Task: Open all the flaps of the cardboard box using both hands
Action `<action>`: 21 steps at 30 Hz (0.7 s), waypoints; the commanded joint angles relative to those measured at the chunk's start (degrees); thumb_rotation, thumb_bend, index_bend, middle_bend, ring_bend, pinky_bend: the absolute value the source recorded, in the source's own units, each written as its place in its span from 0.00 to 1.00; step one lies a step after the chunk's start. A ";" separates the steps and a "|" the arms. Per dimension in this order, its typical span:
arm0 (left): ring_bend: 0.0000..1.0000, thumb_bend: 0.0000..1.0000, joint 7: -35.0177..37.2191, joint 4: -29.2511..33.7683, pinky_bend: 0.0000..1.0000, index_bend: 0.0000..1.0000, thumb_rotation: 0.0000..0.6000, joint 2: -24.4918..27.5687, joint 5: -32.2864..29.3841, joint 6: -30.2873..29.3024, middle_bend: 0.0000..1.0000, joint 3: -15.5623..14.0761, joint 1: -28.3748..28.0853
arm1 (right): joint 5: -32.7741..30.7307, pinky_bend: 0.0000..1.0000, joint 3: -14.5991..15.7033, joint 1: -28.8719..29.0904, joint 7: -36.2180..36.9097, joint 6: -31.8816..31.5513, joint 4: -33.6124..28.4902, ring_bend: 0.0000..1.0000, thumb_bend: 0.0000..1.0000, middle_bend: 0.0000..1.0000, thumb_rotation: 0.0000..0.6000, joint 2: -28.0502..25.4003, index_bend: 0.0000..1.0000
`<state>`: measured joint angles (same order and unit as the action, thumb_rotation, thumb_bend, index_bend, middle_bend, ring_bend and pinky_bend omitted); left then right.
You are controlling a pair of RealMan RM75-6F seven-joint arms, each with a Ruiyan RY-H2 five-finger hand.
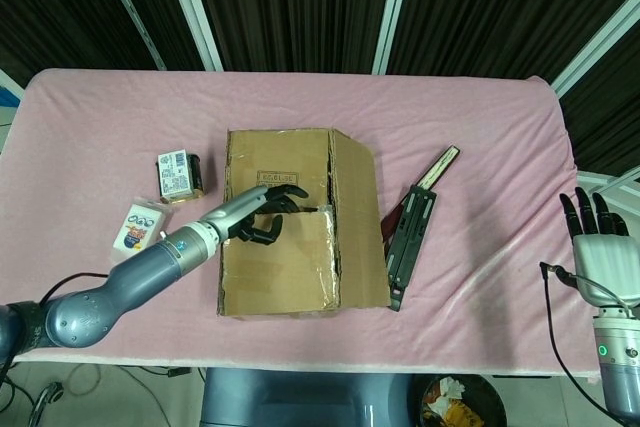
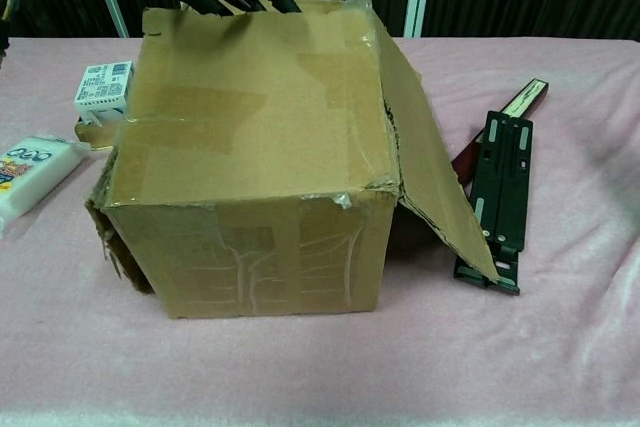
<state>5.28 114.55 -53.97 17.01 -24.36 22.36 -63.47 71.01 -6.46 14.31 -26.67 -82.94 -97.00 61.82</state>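
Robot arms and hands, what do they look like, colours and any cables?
Left hand: black fingers, silver-grey back, on a blue-grey rounded arm with a thin black cable. Right hand: black fingers, pale grey palm, grey wrist with a small green light, black cable looping beside it.

One cardboard box [image 1: 285, 222], two small packets at its left [image 1: 174, 174] [image 1: 138, 225], one black folding rack [image 1: 411, 235], two hands [image 1: 258, 214] [image 1: 597, 245].
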 commanded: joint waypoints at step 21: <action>0.24 0.71 23.04 6.74 0.37 0.14 1.00 11.24 10.51 19.69 0.29 18.01 13.90 | 0.41 0.23 -0.86 -0.63 -0.35 0.78 -0.04 0.03 0.20 0.02 1.00 0.21 0.00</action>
<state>27.04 120.77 -44.01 26.52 -6.52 38.88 -50.84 71.43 -7.32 13.68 -27.03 -82.16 -97.04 62.03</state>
